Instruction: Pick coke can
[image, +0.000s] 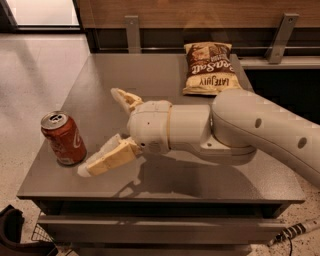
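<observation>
The coke can (63, 138), red with white script and a silver top, stands upright near the left edge of the grey table (155, 75). My gripper (100, 131) is open, its two cream fingers spread wide and pointing left toward the can. The near fingertip (86, 170) lies just right of the can's base; the far fingertip (116, 93) is behind and to the right of the can. The can is not between the fingers. The white arm reaches in from the right. The orange fruit is hidden behind the arm.
A brown chip bag (210, 67) lies at the table's back right. A wooden wall with metal brackets (132, 31) runs behind the table. The floor drops off left of the table, with a dark object (15, 232) at the lower left.
</observation>
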